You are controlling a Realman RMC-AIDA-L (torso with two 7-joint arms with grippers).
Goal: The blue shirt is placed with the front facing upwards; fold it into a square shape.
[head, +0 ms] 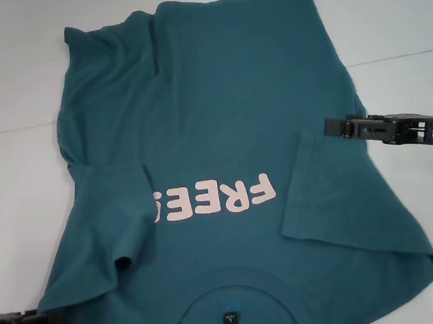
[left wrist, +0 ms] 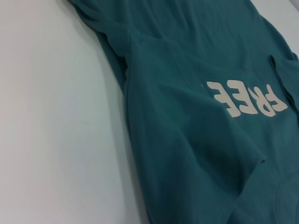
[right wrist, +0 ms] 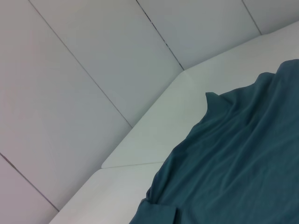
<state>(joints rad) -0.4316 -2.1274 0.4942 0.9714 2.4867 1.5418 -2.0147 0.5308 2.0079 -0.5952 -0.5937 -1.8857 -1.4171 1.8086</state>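
The blue shirt (head: 217, 106) lies flat on the white table (head: 11, 181), front up, with the pink "FREE" print (head: 217, 198) upside down to me and the collar with its black label (head: 229, 318) nearest me. Both sleeves are folded inward onto the body, the left sleeve (head: 120, 215) and the right sleeve (head: 324, 188). My left gripper (head: 39, 321) sits low at the near left, its tip at the shirt's shoulder edge. My right gripper (head: 330, 127) reaches in from the right, over the shirt's side edge just above the folded sleeve. The left wrist view shows the shirt (left wrist: 187, 121) and its print.
A seam in the table (head: 402, 56) runs across behind the shirt's middle. The hem corner (head: 72, 33) at the far left is rumpled. In the right wrist view, grey wall panels (right wrist: 84, 70) rise behind the table's far edge (right wrist: 140, 163).
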